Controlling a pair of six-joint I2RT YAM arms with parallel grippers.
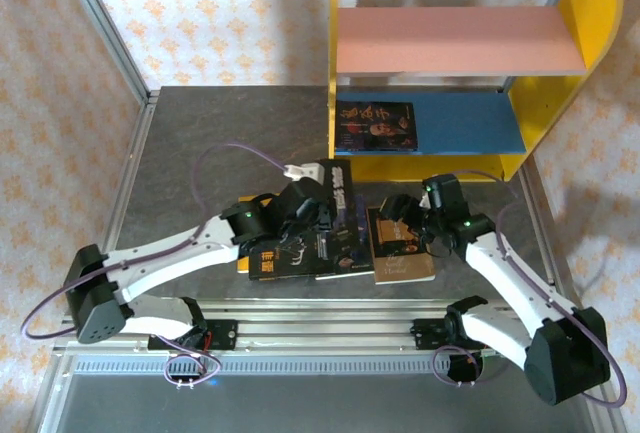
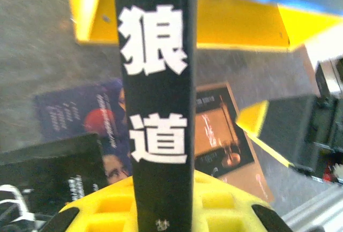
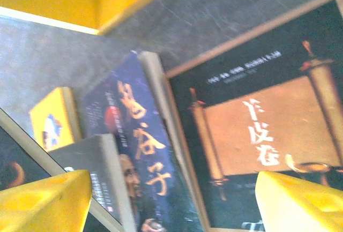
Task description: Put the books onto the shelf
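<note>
From above, the left claw is clamped on a black paperback, held spine up over the pile on the tabletop. The shelf lies ahead and to its right, with one book flat on the blue lower board. The right claw hovers over a scroll-cover book

Left wrist: the spine runs straight away from the yellow fingers, toward the shelf's yellow base

Right wrist: the fingers are spread wide, gripping nothing
</note>
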